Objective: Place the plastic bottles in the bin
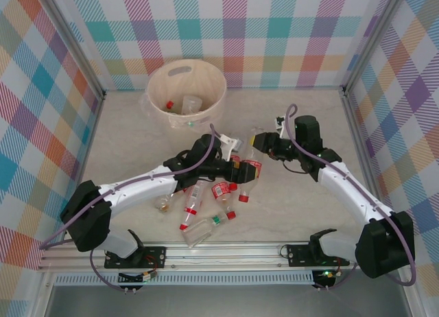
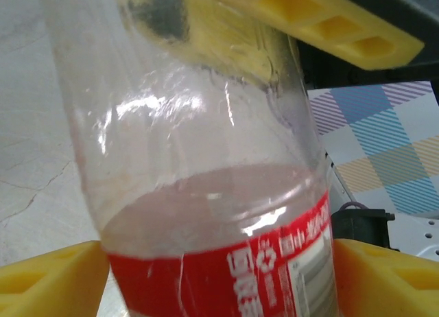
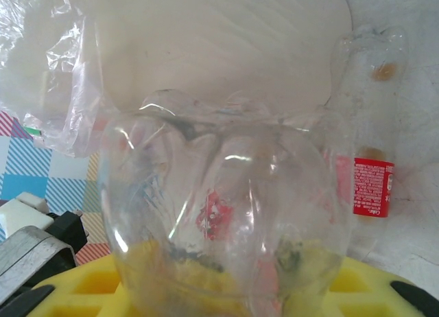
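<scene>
With few bottles in the bin, upper left, a clear bottle was gripped by the right hand, a labelled bottle flanked by the left hand, grip unclear; several were left on the tabletop.

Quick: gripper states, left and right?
Left gripper: closing on a red-labelled bottle.
Right gripper: closed on a clear bottle.

One bin is standing on the tabletop. At least two bottles are lying inside it, and roughly seven more are lying or being held outside it.
</scene>
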Controlling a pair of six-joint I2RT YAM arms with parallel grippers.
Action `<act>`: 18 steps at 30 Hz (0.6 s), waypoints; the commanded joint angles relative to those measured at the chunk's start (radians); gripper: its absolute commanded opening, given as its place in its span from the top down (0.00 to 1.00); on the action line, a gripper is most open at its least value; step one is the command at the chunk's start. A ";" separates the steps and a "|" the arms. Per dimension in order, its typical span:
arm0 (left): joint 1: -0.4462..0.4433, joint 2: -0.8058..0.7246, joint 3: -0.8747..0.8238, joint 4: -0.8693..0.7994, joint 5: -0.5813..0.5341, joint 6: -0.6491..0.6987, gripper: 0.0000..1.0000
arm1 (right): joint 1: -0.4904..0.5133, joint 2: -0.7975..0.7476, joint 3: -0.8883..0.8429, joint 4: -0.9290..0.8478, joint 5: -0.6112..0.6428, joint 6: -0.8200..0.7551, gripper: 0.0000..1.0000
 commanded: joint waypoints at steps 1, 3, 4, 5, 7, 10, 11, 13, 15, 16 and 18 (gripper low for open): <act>-0.013 0.024 0.036 -0.002 -0.012 0.007 0.20 | 0.034 0.017 0.027 -0.011 0.015 -0.023 0.56; -0.013 0.031 0.035 0.014 -0.011 0.005 0.23 | 0.046 0.019 0.032 -0.030 0.029 -0.037 0.57; -0.014 0.035 0.040 0.015 -0.011 0.006 0.24 | 0.046 0.016 0.028 -0.032 0.037 -0.037 0.56; -0.013 0.042 0.046 0.012 -0.011 0.008 0.26 | 0.046 0.011 0.023 -0.037 0.048 -0.039 0.56; -0.013 0.059 0.067 -0.007 -0.007 0.013 0.31 | 0.046 0.004 0.019 -0.050 0.066 -0.046 0.57; -0.011 0.082 0.080 -0.017 0.000 0.024 0.41 | 0.046 0.008 0.028 -0.070 0.066 -0.056 0.55; -0.011 0.087 0.084 -0.016 0.003 0.024 0.43 | 0.046 0.006 0.032 -0.080 0.069 -0.062 0.53; -0.012 0.093 0.092 -0.013 0.010 0.025 0.45 | 0.046 -0.006 0.035 -0.100 0.086 -0.073 0.49; -0.011 0.088 0.095 -0.018 0.006 0.026 0.46 | 0.044 -0.021 0.038 -0.129 0.106 -0.087 0.46; -0.011 0.083 0.097 -0.024 0.000 0.030 0.47 | 0.041 -0.029 0.040 -0.139 0.106 -0.092 0.45; -0.010 0.078 0.100 -0.038 -0.011 0.038 0.47 | 0.029 -0.042 0.041 -0.153 0.094 -0.092 0.42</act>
